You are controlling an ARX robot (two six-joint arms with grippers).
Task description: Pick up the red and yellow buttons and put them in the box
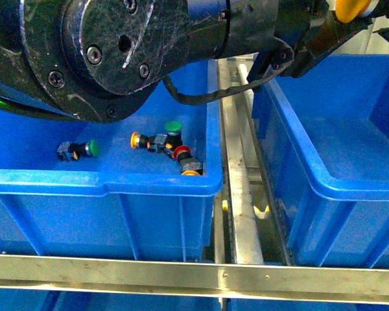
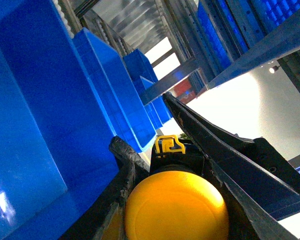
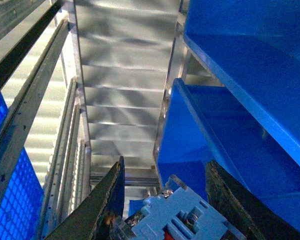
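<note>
1. Left end effector [image 2: 150, 135]: clenched on a yellow button [image 2: 175, 205]. The domed cap fills the lower centre of the left wrist view, with a black finger [image 2: 225, 150] on either side of it.
2. Front view: the same yellow cap shows at the top right edge of the frame, above the far side of the box [image 1: 330, 184], the blue bin on the right. None of the box floor in view holds anything.
3. Right end effector [image 3: 165, 172]: grasping a grey-bodied button [image 3: 177, 215], seen body-first at the bottom centre of the right wrist view. A sliver of red shows at the frame's lower edge.
4. Left-hand bin [image 1: 104, 183], centre-left of the front view, holds loose pieces. A yellow-capped button [image 1: 139, 139] lies on its side. Just right of it, near the bin's corner, are a red-capped button [image 1: 181, 153] and an orange-capped button [image 1: 191, 170].
5. Same bin: two green-capped buttons, one upright [image 1: 173, 127] in that cluster and one [image 1: 85, 149] apart to the left.
6. A metal rail [image 1: 236, 162] runs between the two bins.
</note>
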